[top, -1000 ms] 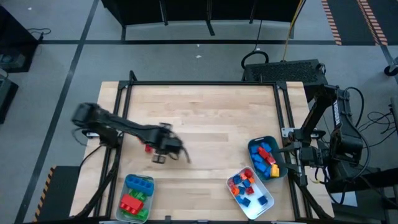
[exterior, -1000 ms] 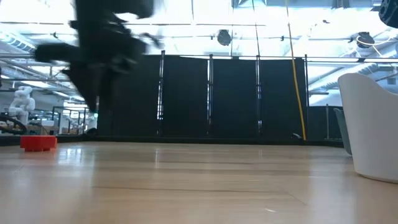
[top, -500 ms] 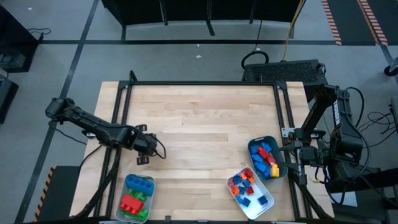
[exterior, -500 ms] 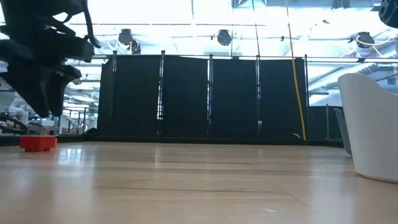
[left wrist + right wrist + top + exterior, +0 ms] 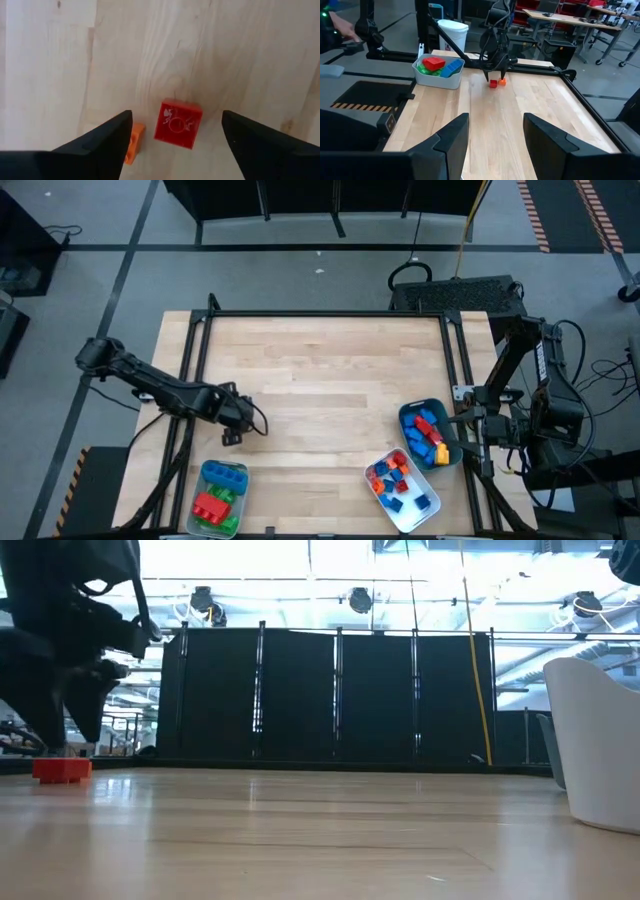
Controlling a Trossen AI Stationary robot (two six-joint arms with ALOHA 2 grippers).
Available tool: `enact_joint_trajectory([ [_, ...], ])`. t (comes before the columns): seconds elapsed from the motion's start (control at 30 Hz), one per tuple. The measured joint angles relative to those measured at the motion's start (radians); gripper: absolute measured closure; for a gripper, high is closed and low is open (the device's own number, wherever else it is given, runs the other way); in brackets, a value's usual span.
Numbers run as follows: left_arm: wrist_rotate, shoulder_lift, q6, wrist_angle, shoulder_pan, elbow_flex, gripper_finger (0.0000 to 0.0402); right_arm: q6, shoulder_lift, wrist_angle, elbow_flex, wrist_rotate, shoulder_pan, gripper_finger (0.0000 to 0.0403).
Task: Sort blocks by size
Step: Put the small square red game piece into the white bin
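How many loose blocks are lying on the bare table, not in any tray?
2: a red block between the open left gripper's fingers, and a small orange block beside it, part-hidden by one finger. More could be hidden under the arm.

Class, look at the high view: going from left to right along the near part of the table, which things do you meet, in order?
Left hand → tray of large green, blue and red blocks → white tray of small blocks → teal tray of blocks → right hand.
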Motion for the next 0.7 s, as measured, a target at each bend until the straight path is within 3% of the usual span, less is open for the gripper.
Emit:
enact_joint_trajectory([
  [0.5,0.0,0.177,0.032,0.004,0.0,0.0,0.0087,0.0,0.0,0.0,0.0,0.0,0.0,0.0232],
  [0.7,-0.003,0.193,0.107,0.034,-0.01,0.002,0.0136,0.0,0.0,0.0,0.0,-0.001,0.0,0.0232],
])
